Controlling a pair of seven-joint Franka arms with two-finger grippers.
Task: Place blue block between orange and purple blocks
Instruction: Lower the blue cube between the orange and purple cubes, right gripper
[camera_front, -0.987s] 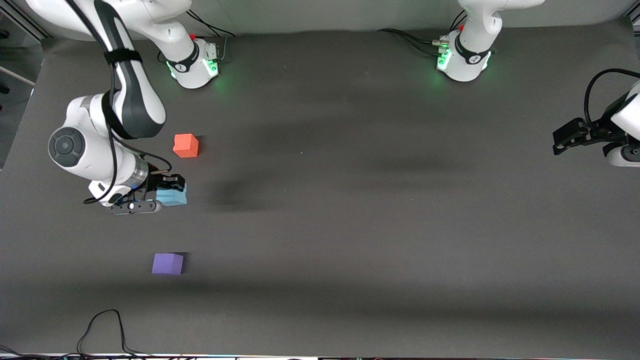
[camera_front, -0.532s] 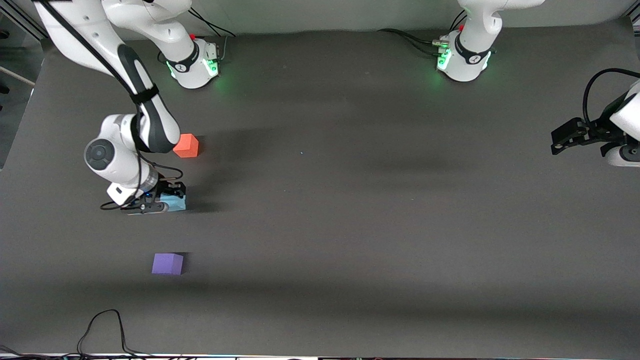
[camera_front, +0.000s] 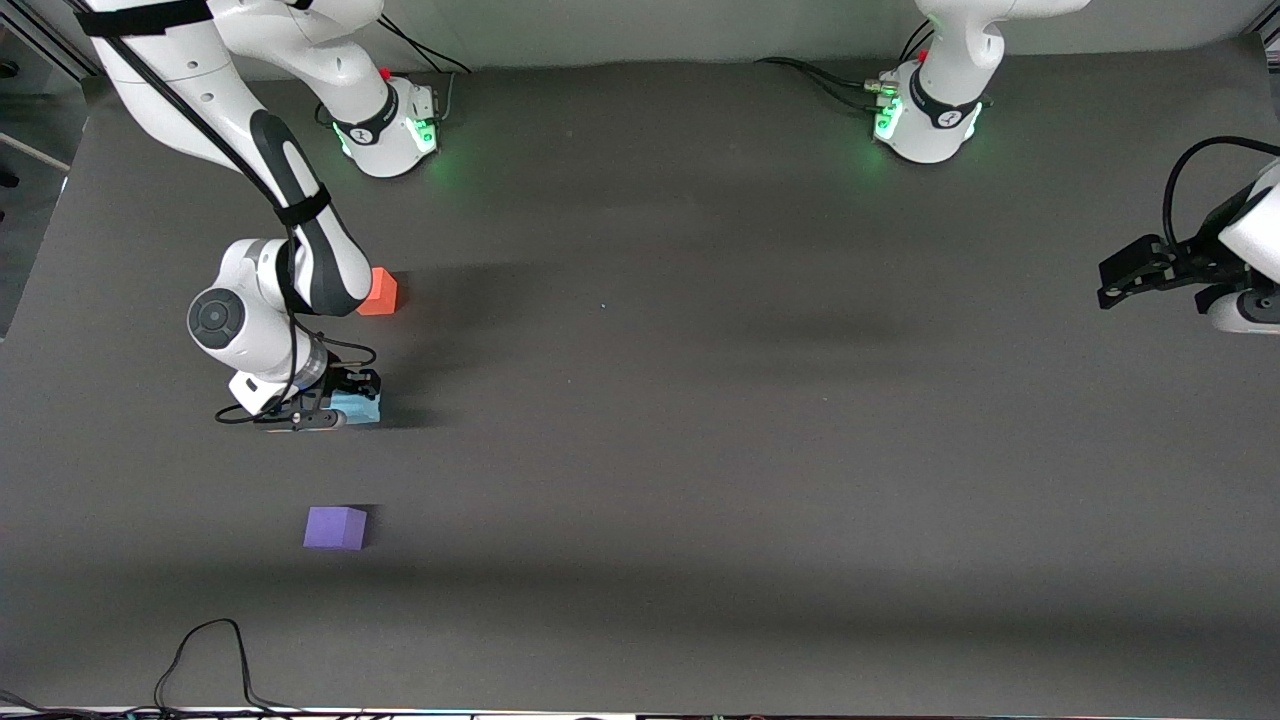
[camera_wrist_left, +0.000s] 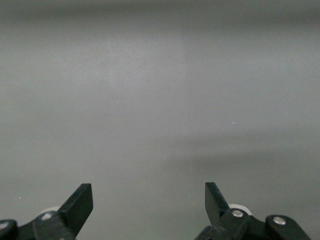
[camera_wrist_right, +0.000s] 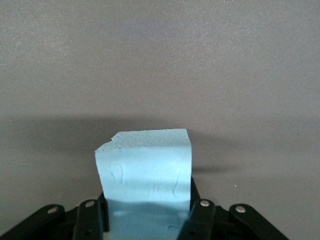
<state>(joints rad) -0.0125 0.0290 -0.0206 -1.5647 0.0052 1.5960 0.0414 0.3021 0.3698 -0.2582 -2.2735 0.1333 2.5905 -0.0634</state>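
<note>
My right gripper (camera_front: 345, 400) is shut on the blue block (camera_front: 358, 408), low over the mat between the orange block (camera_front: 381, 292) and the purple block (camera_front: 335, 527). In the right wrist view the blue block (camera_wrist_right: 146, 172) fills the space between the fingers, with the gripper (camera_wrist_right: 147, 212) closed on its sides. The orange block is farther from the front camera and partly hidden by the right arm. The purple block is nearer to the front camera. My left gripper (camera_front: 1112, 282) waits open and empty at the left arm's end of the table; its wrist view (camera_wrist_left: 148, 197) shows only bare mat.
The dark grey mat (camera_front: 700, 400) covers the table. A black cable (camera_front: 210, 650) loops on the mat near the front edge, close to the purple block. The two arm bases (camera_front: 390, 125) (camera_front: 925, 120) stand along the back.
My right gripper with the blue block has come lower toward the mat and shifted slightly toward the left arm's end. The right arm's elbow now covers part of the orange block.
</note>
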